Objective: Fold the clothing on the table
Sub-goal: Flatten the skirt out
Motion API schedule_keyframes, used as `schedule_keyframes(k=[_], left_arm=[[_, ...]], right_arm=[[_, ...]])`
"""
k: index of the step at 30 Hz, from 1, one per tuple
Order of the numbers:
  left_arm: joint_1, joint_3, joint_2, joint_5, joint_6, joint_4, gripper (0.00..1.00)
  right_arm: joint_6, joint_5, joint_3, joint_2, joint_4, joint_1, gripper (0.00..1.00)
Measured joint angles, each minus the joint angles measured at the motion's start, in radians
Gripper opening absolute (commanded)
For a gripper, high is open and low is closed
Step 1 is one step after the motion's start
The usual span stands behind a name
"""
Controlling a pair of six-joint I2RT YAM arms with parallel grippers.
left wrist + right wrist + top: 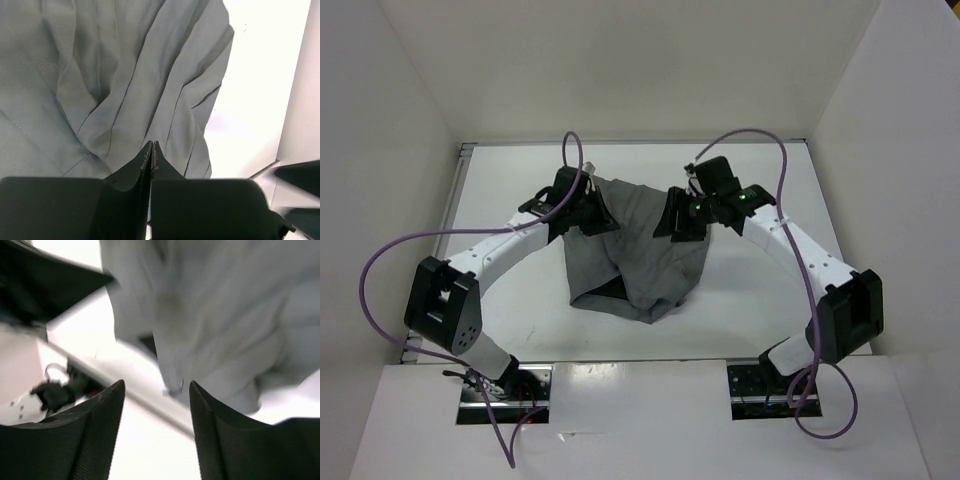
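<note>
My left gripper (588, 212) is over the middle of the mid-grey pleated fabric garment (635, 255). Its fingers are pressed flat together, and in its wrist view the pleats run down to their tips, so I judge that I have a thin pinch of the cloth there. My right gripper (680, 222) is also over the garment's middle with its fingers (95, 435) well apart and nothing between them; the cloth hangs beyond the tips, blurred, not gripped. The garment lies bunched in the middle of the flat white table (740, 300), its near end rumpled into a point. With one gripper closed and the other open, I'd say the fold is barely begun.
</note>
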Motion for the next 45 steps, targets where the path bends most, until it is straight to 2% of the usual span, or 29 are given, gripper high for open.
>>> schedule_keyframes(k=[4,9,20,22,23,25,28,32,35,41,45], left_arm=[[0.002,0.000,-0.037,-0.014,0.000,-0.014,0.02],[0.024,0.000,-0.076,-0.019,0.000,-0.021,0.02],[0.095,-0.090,-0.148,-0.023,0.000,-0.027,0.02],[0.105,-0.099,-0.149,-0.023,0.000,-0.027,0.02],[0.111,-0.102,-0.149,-0.022,0.000,-0.027,0.02],[0.123,-0.105,-0.150,-0.019,0.001,-0.026,0.02],[0.141,-0.110,-0.151,-0.014,0.002,-0.023,0.02],[0.156,-0.119,-0.157,-0.008,0.003,-0.022,0.02],[0.162,-0.126,-0.165,-0.003,0.004,-0.022,0.02],[0.167,-0.133,-0.173,0.008,0.004,-0.018,0.02],[0.167,-0.157,-0.173,0.011,0.004,-0.018,0.02]], right_arm=[[0.064,-0.113,-0.121,0.039,-0.031,-0.002,0.58],[0.106,-0.187,-0.163,0.143,-0.054,0.002,0.58],[0.127,-0.202,-0.163,0.353,-0.057,0.047,0.58],[0.123,-0.183,-0.163,0.402,-0.063,0.065,0.50],[0.117,-0.170,-0.163,0.425,-0.066,0.075,0.26],[0.107,-0.158,-0.159,0.461,-0.072,0.087,0.00],[0.105,-0.143,-0.137,0.481,-0.098,0.092,0.00],[0.104,0.003,-0.032,0.443,-0.168,0.094,0.00],[0.096,0.137,0.139,0.369,-0.245,0.094,0.00],[0.055,0.330,0.501,0.208,-0.275,0.095,0.00],[0.029,0.420,0.581,0.177,-0.301,0.100,0.00]])
